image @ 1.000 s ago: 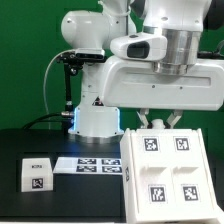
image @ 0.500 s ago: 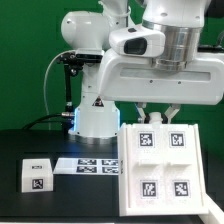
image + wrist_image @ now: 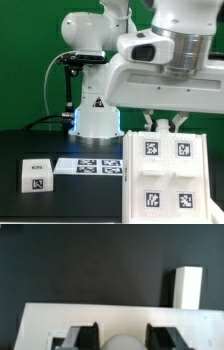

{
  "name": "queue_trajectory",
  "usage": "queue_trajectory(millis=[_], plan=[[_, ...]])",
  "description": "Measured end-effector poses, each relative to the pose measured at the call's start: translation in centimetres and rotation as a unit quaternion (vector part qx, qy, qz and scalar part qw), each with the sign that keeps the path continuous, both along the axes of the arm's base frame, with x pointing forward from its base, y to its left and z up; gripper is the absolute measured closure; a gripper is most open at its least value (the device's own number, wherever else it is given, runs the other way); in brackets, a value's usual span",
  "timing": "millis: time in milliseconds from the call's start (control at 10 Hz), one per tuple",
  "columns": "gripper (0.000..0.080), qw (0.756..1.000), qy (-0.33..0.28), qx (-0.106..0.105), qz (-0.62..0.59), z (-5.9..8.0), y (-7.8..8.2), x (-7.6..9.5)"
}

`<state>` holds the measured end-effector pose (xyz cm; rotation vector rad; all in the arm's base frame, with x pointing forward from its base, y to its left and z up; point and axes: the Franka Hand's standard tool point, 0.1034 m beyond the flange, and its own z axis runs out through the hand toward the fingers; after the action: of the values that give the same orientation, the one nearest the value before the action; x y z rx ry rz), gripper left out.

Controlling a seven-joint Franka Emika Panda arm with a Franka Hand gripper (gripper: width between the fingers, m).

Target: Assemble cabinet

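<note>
The cabinet body, a large white box with four square tags on its face, is held tilted over the black table at the exterior view's right. My gripper sits at its top edge, with its fingers closed on a small white knob there. In the wrist view the white cabinet body fills the near part. The gripper straddles its knob, and a rounded white shape shows between the dark fingers. A small white cabinet part with one tag lies at the exterior view's left.
The marker board lies flat in front of the robot's base. In the wrist view a narrow white piece lies on the black table beyond the box. A green wall stands behind.
The arm and the cabinet body have shifted together toward the exterior view's right, after a small dip to the left. The small white part and the marker board have not moved.
</note>
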<state>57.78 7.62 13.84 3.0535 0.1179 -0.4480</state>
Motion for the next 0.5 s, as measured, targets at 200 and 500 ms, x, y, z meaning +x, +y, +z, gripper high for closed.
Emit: queue_trajectory(millis=[200,500], plan=[[0.0583,1.000,-0.006,0.004,0.020,0.07,0.05,1.17],[0.0583,1.000,-0.006,0.003,0.017,0.07,-0.03,1.15]])
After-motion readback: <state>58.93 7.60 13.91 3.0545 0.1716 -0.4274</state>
